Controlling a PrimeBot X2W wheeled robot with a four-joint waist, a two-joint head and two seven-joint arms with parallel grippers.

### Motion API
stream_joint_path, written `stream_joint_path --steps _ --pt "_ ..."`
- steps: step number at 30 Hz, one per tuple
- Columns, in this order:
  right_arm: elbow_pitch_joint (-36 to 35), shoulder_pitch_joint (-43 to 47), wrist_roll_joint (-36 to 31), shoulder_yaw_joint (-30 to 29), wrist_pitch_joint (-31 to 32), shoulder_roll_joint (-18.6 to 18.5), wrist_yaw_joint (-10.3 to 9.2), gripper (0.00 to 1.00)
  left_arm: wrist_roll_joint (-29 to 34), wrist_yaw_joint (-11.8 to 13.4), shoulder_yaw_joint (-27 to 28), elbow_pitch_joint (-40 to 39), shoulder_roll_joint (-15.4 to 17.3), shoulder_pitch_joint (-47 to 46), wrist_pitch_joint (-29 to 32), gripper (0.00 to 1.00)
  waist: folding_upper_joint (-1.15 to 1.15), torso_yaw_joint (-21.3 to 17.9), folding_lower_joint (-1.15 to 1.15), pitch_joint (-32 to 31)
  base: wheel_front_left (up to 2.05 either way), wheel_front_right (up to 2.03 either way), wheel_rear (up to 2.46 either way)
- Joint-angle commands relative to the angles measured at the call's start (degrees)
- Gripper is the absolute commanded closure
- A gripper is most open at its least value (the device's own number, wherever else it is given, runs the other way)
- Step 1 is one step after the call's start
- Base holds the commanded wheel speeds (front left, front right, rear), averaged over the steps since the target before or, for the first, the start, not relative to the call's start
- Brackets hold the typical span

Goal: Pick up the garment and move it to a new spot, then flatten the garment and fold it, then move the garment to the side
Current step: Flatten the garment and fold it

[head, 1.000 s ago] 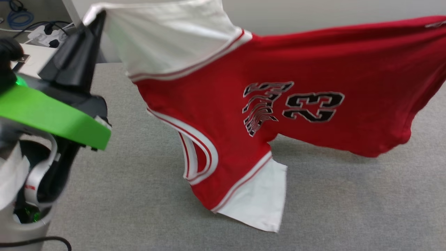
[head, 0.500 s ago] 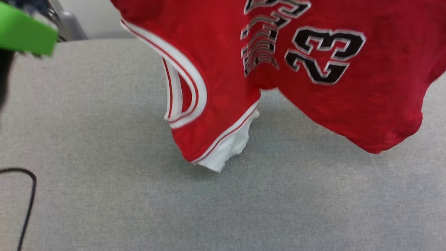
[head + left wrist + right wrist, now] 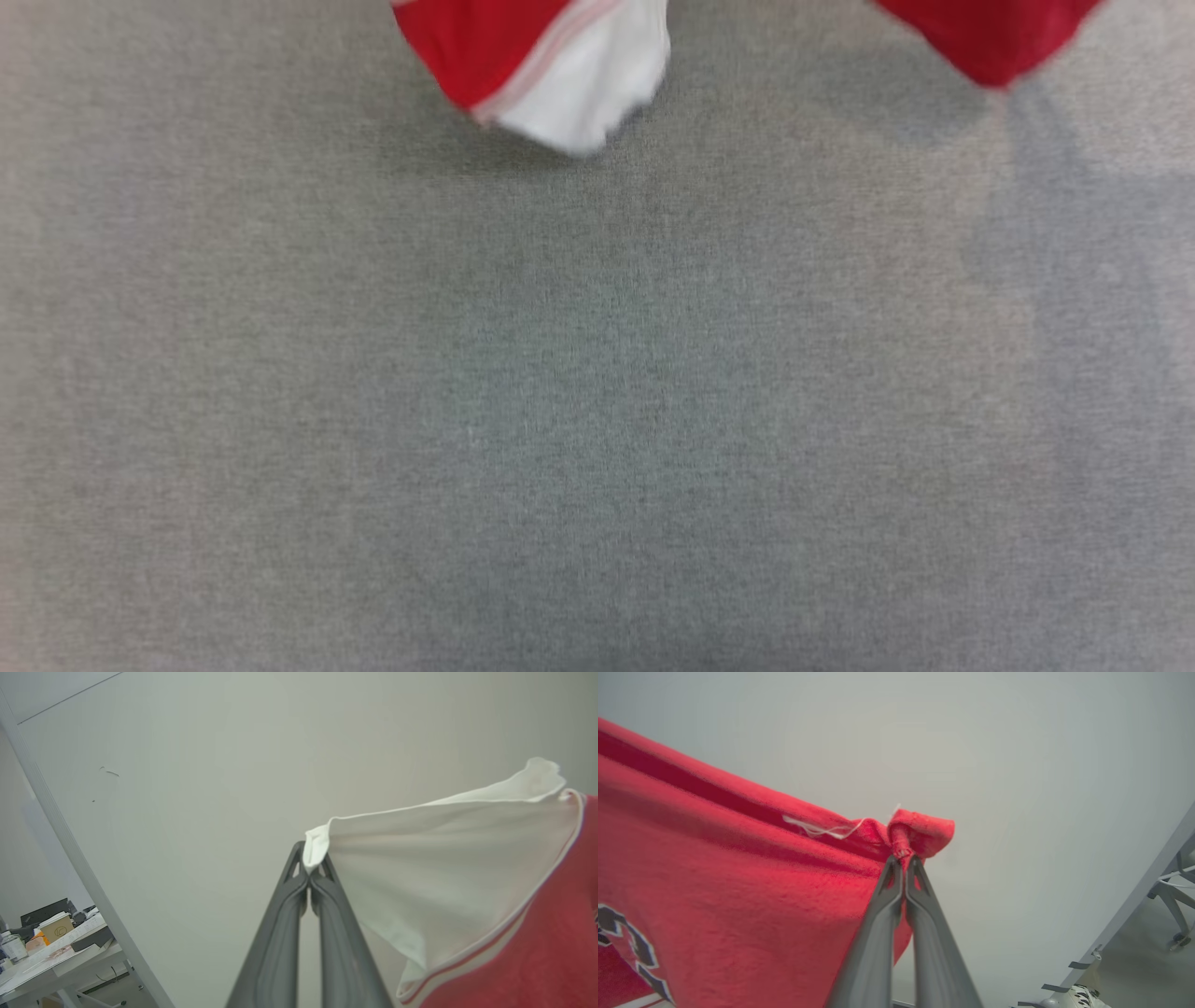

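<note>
The garment is a red jersey with white sleeves, held up in the air and stretched between both grippers. In the left wrist view my left gripper [image 3: 310,858] is shut on the edge of a white sleeve of the garment [image 3: 448,872]. In the right wrist view my right gripper [image 3: 903,858] is shut on a bunched red corner of the garment [image 3: 738,877]. In the head view two low hanging tips of the garment [image 3: 560,65] dangle at the top edge, just over the grey table [image 3: 597,392].
A pale wall stands behind the garment in both wrist views. A desk with boxes and clutter [image 3: 51,942] sits at the lower left of the left wrist view. A chair base [image 3: 1171,900] shows at the right of the right wrist view.
The garment has slid up the head view until two low tips are left at the top; the left arm's green part has left the picture, and the view itself may have tilted down.
</note>
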Motion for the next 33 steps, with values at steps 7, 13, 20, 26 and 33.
stream_joint_path --steps 7,13,20,26,33 --pt "13.5 -15.8 -6.4 5.8 -7.0 1.9 -0.10 1.00 4.5 -1.3 -4.4 17.5 -2.2 -21.2 -6.4 1.00 0.00 -1.6 -0.01 13.2 0.00 0.00 0.00" --pt "23.6 -25.1 -9.7 8.6 -14.5 4.7 -0.10 1.00 6.5 -1.6 -8.2 29.7 -4.5 -31.0 -14.9 1.00 0.00 -1.3 -0.01 16.0 0.00 0.00 0.00" --pt "32.1 -27.5 -11.2 9.7 -23.5 9.2 -0.10 1.00 4.7 -1.6 -11.7 39.4 -7.2 -28.4 -27.5 1.00 0.00 -0.1 -0.01 16.8 0.00 0.00 0.00" --pt "33.9 -20.5 -10.7 13.7 -30.2 11.8 -0.10 1.00 0.5 -1.6 -15.4 41.9 -9.5 -18.2 -33.0 1.00 0.00 0.7 -0.01 14.9 0.00 0.00 0.00" --pt "34.8 -10.9 -6.7 18.4 -33.0 11.7 -0.10 1.00 -2.6 -1.3 -15.7 40.8 -13.2 -2.8 -34.8 1.00 0.00 1.9 -0.01 10.9 0.00 0.00 0.00"
